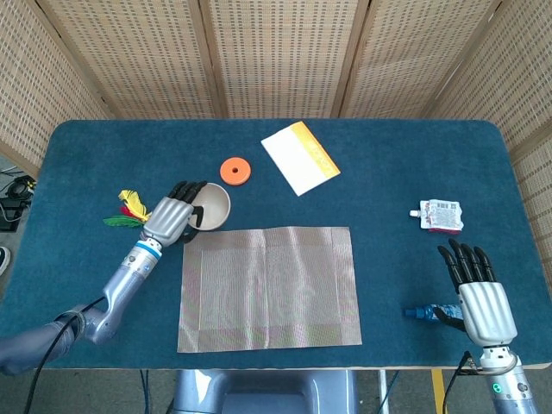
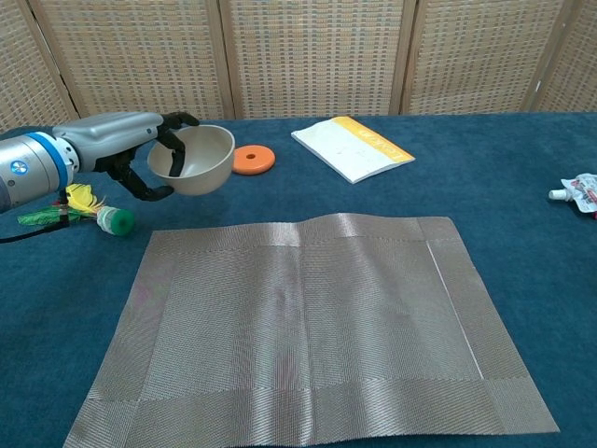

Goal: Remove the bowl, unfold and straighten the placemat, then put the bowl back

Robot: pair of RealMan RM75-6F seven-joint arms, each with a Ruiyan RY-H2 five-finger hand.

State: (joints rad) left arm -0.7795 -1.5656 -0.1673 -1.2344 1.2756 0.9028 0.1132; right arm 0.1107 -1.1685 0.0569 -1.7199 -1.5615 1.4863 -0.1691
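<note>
My left hand (image 1: 172, 214) (image 2: 140, 149) grips the rim of a beige bowl (image 1: 210, 207) (image 2: 198, 161) and holds it lifted off the table, just beyond the placemat's far left corner. The grey woven placemat (image 1: 269, 285) (image 2: 308, 327) lies unfolded and flat on the blue table (image 1: 388, 164), with a slight ripple along its far edge. My right hand (image 1: 479, 295) rests near the table's front right corner, fingers straight and apart, holding nothing; the chest view does not show it.
An orange disc (image 1: 235, 170) (image 2: 251, 160) and a white-and-orange booklet (image 1: 300, 158) (image 2: 354, 147) lie beyond the placemat. A green-and-yellow toy (image 1: 125, 210) (image 2: 89, 213) lies left of the bowl. A small packet (image 1: 440, 215) (image 2: 578, 192) lies at the right, a blue item (image 1: 424, 312) beside my right hand.
</note>
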